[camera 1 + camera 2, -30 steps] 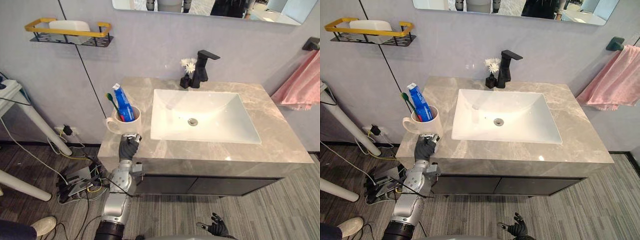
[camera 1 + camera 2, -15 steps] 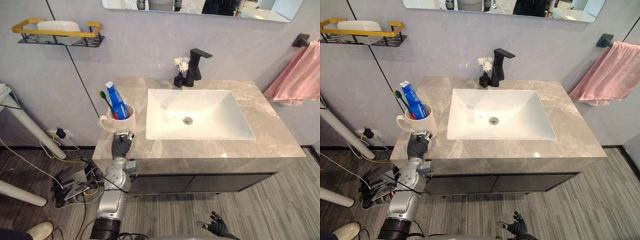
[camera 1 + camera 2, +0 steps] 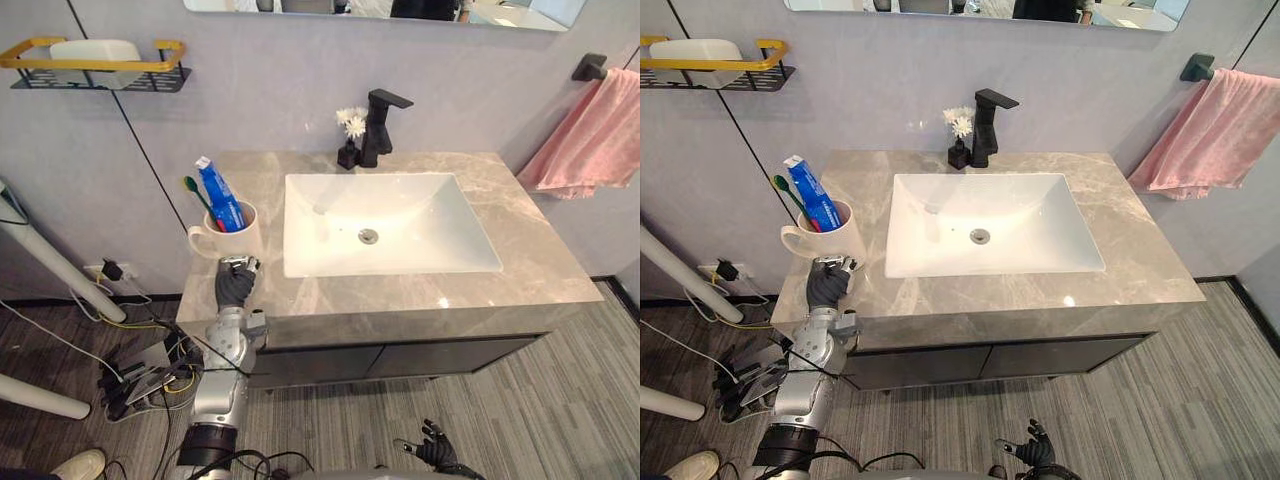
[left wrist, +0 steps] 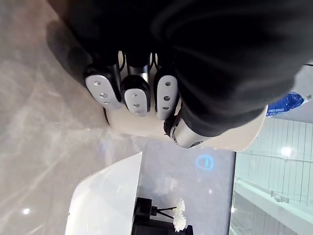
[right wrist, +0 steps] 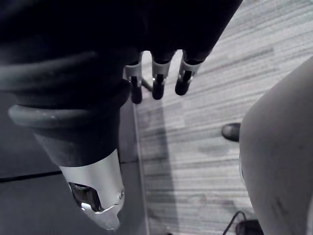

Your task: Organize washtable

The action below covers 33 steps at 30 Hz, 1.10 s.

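Plainly, one white mug (image 3: 238, 240) stands left of centre in the frame, on the front left part of the grey marble washtable (image 3: 535, 235), just left of the sink. It is a wide, glossy, upright mug with its handle turned toward the frame's left edge. Two things stick out of it, both leaning toward the upper left: one blue toothpaste tube (image 3: 218, 190) and one green-headed toothbrush (image 3: 197, 193).

The left hand (image 3: 233, 287) comes up from the lower left and sits on the counter's front edge, directly below the mug in the frame and right against its lower wall. It does not grip the mug. The left wrist view has the mug's white wall just past the hand.

The right hand (image 5: 157, 81) hangs at the bottom edge of the frame, right of centre, over the grey plank floor (image 5: 205, 122). Its fingers are loose and hold nothing.

One white rectangular sink (image 3: 400, 225) fills the middle of the counter. Behind it, at upper centre, stands one black faucet (image 3: 378, 125), and just left of that one small black vase of white flowers (image 3: 350, 135). One pink towel (image 3: 590, 135) hangs at the upper right. One black wall shelf with a yellow rail (image 3: 150, 68) sits at the upper left, carrying one white dish (image 3: 95, 50).
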### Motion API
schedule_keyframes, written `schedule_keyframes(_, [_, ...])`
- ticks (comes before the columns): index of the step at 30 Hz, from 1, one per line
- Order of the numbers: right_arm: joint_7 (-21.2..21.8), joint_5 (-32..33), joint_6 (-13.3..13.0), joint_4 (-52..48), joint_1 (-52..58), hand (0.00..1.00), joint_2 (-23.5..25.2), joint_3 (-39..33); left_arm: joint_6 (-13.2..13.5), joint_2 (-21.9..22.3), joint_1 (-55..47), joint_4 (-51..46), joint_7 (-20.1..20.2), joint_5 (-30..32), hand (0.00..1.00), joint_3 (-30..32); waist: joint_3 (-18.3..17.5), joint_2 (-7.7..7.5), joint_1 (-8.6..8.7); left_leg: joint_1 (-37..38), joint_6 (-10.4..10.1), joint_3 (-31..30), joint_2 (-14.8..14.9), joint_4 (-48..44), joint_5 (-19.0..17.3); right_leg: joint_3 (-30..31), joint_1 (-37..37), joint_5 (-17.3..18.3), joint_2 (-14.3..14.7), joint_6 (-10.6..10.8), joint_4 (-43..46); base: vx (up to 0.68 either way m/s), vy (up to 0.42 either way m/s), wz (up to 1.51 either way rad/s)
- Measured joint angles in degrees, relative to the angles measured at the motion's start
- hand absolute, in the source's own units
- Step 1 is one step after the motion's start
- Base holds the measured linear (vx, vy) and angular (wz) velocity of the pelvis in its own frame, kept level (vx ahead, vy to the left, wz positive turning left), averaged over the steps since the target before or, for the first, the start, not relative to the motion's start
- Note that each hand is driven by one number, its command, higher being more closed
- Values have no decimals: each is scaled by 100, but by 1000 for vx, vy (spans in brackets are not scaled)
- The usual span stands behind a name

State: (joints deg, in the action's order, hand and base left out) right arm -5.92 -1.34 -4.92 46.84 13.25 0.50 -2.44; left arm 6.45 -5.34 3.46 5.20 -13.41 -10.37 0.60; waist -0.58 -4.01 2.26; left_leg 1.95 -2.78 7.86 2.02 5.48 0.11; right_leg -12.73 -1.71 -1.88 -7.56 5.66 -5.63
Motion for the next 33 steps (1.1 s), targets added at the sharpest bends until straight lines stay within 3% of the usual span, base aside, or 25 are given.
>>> schedule_keyframes(19, [103,-53,5,-121,38,0,-84,-6,-289,-283,686,495,-235,469,100,229,49,-5,20,-27,0,43,10,-4,-1,54,89,-11,16,-12,2,-10,-4,-1])
schedule_keyframes(33, [110,-47,-2,-296,115,0,-94,-14,-361,-518,1030,859,-423,676,100,414,107,20,39,-23,-1,162,30,-6,-6,187,131,-34,39,-26,3,-22,-11,-4])
